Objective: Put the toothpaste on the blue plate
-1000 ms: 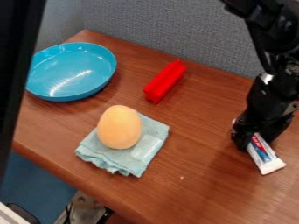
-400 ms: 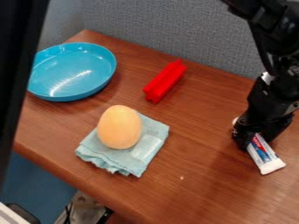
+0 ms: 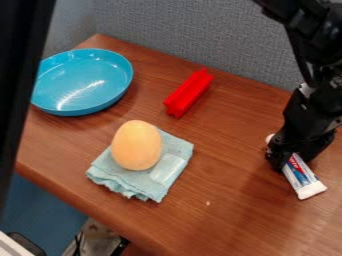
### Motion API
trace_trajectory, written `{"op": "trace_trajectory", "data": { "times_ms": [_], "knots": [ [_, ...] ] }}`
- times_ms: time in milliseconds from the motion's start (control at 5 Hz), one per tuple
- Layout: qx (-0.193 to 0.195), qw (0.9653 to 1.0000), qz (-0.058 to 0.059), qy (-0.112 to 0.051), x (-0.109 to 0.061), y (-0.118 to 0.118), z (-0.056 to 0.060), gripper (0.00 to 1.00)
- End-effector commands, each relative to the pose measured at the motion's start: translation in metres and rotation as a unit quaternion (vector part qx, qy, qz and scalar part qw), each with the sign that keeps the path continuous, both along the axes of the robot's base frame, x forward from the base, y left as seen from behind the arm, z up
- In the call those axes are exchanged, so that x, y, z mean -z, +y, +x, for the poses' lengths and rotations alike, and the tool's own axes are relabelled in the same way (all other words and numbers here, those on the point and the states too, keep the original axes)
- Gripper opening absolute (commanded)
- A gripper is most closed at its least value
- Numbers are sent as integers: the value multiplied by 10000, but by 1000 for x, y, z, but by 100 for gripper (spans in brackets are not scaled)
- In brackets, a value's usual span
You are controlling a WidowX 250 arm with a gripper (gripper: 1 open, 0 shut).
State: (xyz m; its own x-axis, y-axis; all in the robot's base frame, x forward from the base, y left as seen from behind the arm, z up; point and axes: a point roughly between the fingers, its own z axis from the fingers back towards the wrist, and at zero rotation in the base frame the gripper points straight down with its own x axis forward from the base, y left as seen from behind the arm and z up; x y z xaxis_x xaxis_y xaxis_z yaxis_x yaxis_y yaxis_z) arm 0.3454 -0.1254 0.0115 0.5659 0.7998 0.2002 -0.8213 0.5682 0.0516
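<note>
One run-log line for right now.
hand: open, at the toothpaste | toothpaste: on table | blue plate: toothpaste not on it

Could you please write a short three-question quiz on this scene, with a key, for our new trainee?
1. Multiple choice: What rests on the folded cloth?
A) the red block
B) the egg-shaped object
C) the blue plate
2. True or false: The toothpaste is already on the blue plate.
3. Fill in the blank: The gripper is at the ______, not at the red block.

Key: 1. B; 2. False; 3. toothpaste
</note>
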Motion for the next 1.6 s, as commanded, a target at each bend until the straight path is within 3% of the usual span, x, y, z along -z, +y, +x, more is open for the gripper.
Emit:
{"op": "trace_trajectory", "data": {
  "times_ms": [0,200,400,1000,1400],
  "knots": [
    [44,9999,123,-18,1,4,-2,100],
    [12,9999,155,-43,2,6,-2,100],
    [29,9999,159,-48,1,8,-1,0],
    [2,10000,-10,-76,-25,22,0,0],
    [0,10000,-41,-79,-31,27,1,0]
  ]
}}
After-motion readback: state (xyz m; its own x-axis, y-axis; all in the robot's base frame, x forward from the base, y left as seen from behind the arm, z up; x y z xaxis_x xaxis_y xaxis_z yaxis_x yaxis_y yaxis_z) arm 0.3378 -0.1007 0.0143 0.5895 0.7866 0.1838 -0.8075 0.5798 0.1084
